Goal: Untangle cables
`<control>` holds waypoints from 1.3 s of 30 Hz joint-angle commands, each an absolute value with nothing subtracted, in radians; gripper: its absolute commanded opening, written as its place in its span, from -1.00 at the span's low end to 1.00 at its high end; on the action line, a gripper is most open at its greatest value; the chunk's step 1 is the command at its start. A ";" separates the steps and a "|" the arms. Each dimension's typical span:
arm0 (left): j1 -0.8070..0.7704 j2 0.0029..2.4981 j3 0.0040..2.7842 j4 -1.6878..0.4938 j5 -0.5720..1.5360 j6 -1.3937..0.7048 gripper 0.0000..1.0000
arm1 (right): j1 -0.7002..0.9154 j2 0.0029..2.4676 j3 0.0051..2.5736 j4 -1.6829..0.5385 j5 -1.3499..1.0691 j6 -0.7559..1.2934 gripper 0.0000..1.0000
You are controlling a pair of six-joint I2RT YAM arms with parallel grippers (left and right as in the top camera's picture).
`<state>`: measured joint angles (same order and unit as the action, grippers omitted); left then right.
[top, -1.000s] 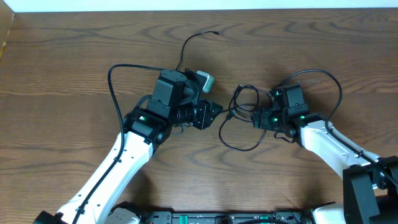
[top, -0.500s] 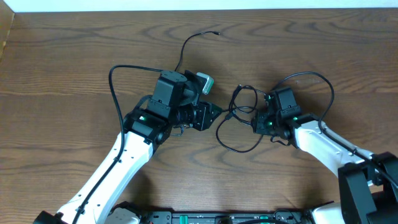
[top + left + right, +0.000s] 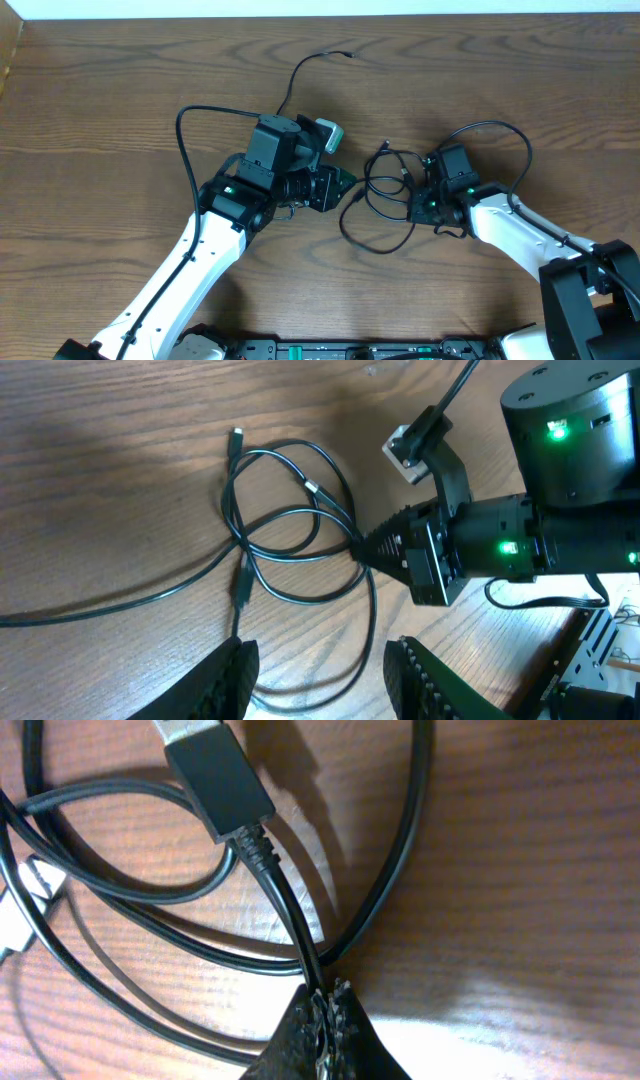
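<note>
Where the thin black cable (image 3: 285,905) curls into overlapping loops on the desk (image 3: 120,90), it is pinched by the right end effector (image 3: 325,1020). Its dark serrated tips are clenched on the smooth, round cord just below a moulded rectangular plug (image 3: 215,785). A ribbed strain relief is seen between plug and cord, and a silvery metal tongue juts from the plug's far end.

Viewed from overhead, the tangle is laid out near the desk's centre, at three o'clock from the left end effector (image 3: 345,186) and at nine o'clock from the right one. A second small plug end (image 3: 388,143) is pointed toward twelve o'clock at the top of the loops.

The left end effector is released: its two black fingers (image 3: 225,680), toothed along their inner edges, are spread apart with nothing gripped between them.

The desk is surfaced in dark brown wood with a streaked grain and a faint sheen, against which the cable's glossy jacket is set off.
</note>
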<state>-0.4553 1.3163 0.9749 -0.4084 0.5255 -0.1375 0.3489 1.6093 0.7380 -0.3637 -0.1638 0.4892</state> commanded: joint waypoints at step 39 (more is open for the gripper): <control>-0.458 1.308 0.953 -0.374 0.648 -0.070 0.02 | 0.229 0.914 0.754 -0.223 -0.511 0.371 -0.98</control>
<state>-0.4557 1.3163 0.9718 -0.3893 0.5709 -0.1177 0.2375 0.9234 0.7380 -0.2234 -0.4808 0.3370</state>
